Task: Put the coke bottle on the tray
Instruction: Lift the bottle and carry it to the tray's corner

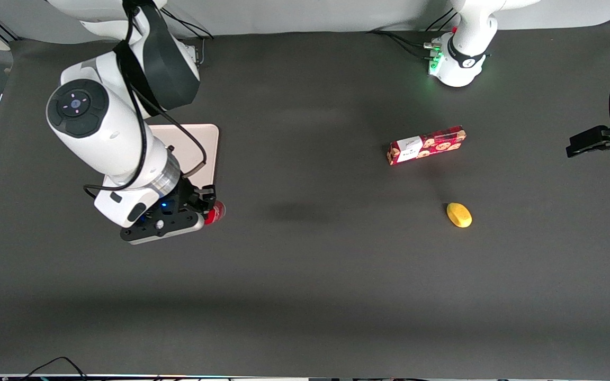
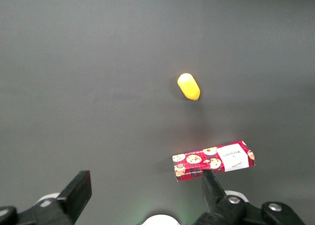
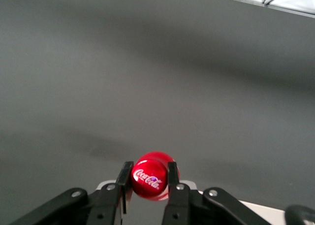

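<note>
gripper (image 1: 211, 207) clamped on coke bottle (image 3: 150, 182) | just beside tray (image 1: 207, 153) edge, prob. airborne

A dark grey matte cloth (image 1: 305, 264) is covering the whole table and is lying smooth, with soft broad shadows (image 1: 294, 312) falling across its part nearest the front camera. A pale backdrop (image 1: 310, 16) is running along the table's farthest edge, while black cables (image 1: 53, 366) are trailing over the nearest edge.
</note>
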Controlling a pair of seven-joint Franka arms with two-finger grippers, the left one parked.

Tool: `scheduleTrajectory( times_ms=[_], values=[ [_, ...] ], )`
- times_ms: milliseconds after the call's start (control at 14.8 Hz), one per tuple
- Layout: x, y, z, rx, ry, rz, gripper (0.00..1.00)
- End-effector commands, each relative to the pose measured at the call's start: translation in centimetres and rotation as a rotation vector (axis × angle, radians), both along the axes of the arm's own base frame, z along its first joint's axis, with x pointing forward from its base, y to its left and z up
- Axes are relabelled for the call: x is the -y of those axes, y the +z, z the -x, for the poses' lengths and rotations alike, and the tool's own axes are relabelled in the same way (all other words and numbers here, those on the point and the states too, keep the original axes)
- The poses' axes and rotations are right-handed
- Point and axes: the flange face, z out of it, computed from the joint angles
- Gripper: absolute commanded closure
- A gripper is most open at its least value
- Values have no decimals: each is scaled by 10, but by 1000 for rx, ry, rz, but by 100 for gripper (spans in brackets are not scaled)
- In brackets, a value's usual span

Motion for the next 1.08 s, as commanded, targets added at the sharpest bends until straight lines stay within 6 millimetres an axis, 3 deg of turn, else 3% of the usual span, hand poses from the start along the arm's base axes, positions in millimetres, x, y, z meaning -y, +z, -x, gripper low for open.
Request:
scheduleTrajectory(
  times_ms=[0, 339, 475, 746, 881, 1017],
  values=[
    [55, -12, 32, 12, 7, 15, 100],
    [165, -23, 64, 28, 26, 12, 100],
    [203, -37, 82, 14, 24, -3, 100],
    [260, -74, 126, 22, 7, 36, 100],
    [288, -82, 142, 21, 5, 46, 100],
    [307, -98, 158, -14, 30, 40, 100]
  ],
)
